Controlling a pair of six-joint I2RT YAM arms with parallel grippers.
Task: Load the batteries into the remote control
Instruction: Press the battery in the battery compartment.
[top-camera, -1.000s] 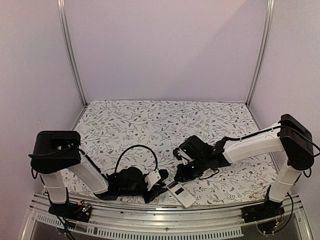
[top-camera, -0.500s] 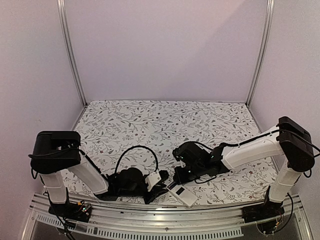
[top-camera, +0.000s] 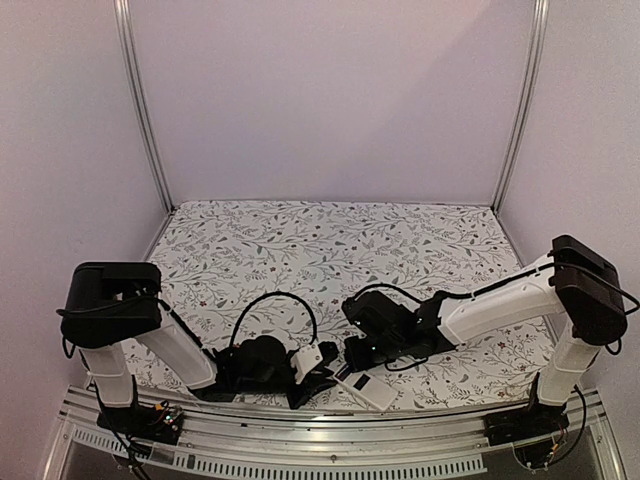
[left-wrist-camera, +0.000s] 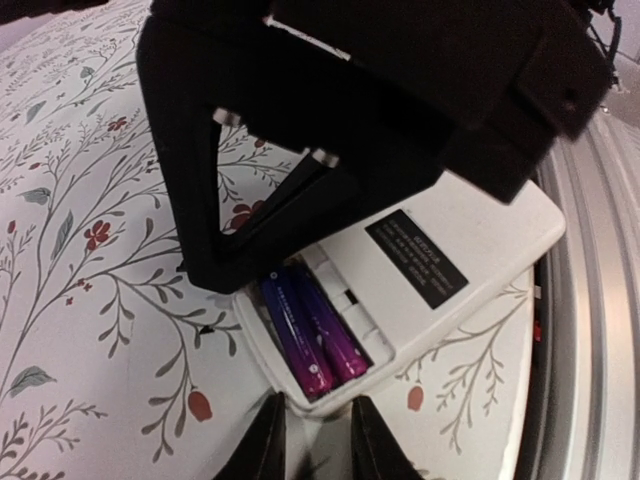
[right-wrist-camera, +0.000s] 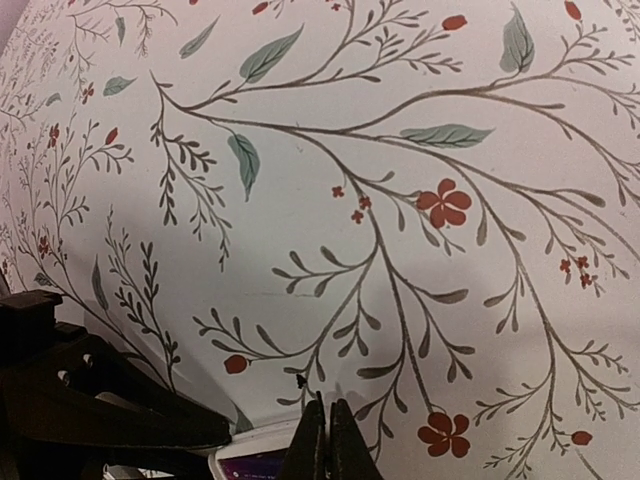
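While the remote (left-wrist-camera: 490, 235) is lying at the table's (top-camera: 300, 240) near edge, batteries (left-wrist-camera: 312, 335) in its slot, the left gripper (left-wrist-camera: 318, 435) seems to be pinching its end. The right gripper (right-wrist-camera: 328, 435) is hovering beside them, jaws pressed together.

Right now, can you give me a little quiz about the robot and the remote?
1. True or false: the remote control lies with its buttons facing up.
2. How many batteries sit inside it? A one, B two, C none.
3. Fill in: the right gripper is ____ (open or shut).

Key: 1 false, 2 B, 3 shut.
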